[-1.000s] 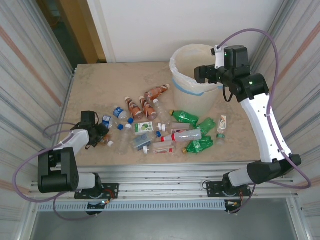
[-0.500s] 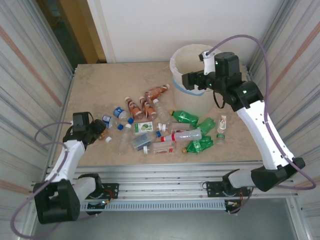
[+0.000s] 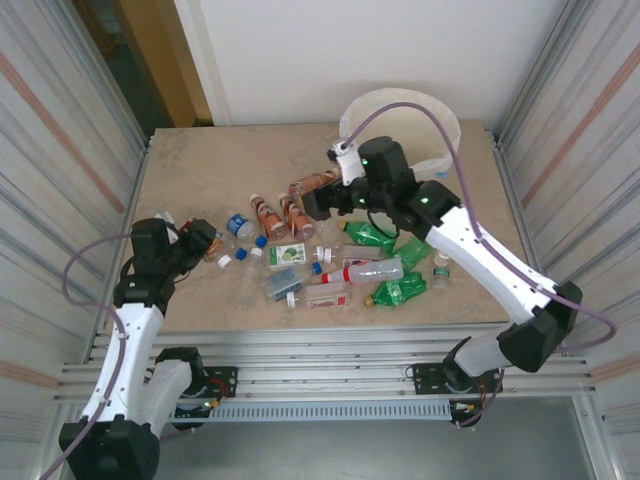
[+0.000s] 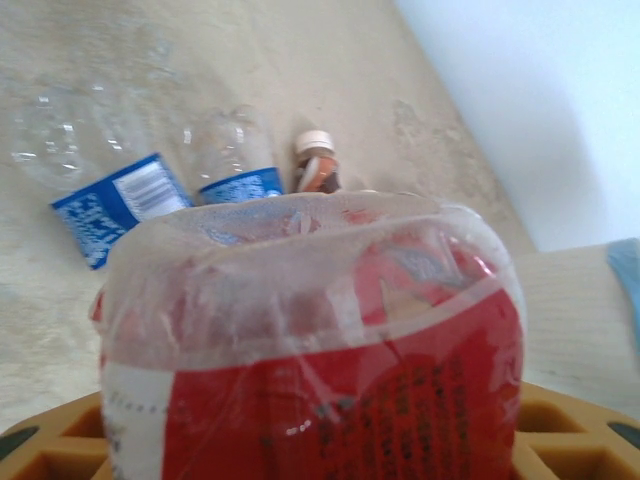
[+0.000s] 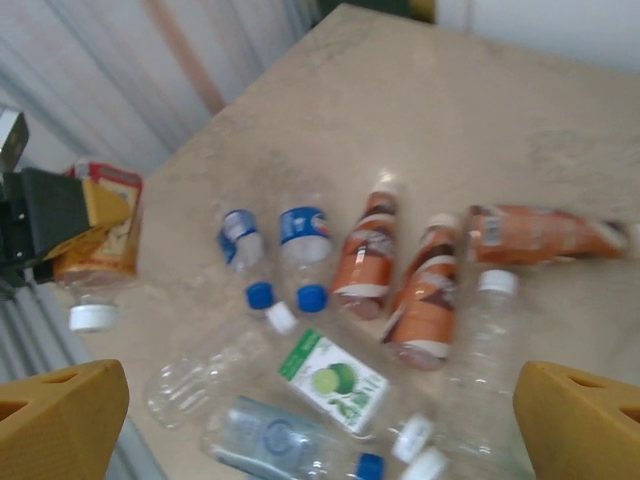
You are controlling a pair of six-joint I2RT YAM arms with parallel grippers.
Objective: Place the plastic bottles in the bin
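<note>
Now the right gripper [image 3: 313, 203], jaws spread and empty, is swinging from the bin [image 3: 430, 112] at upper right toward the scattered bottles [image 3: 345, 270] at centre. At left, the left gripper [image 3: 200, 243] is lifting a red-labelled bottle [image 4: 320, 340], clenched on it, likely the next delivery.

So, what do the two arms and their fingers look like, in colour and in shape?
The left arm and the right arm both have white links between black joint housings. A purple cable loops along each one. Small green lights glow on the right arm's joints. The fingers are orange-yellow blocks with hollow square pockets.
</note>
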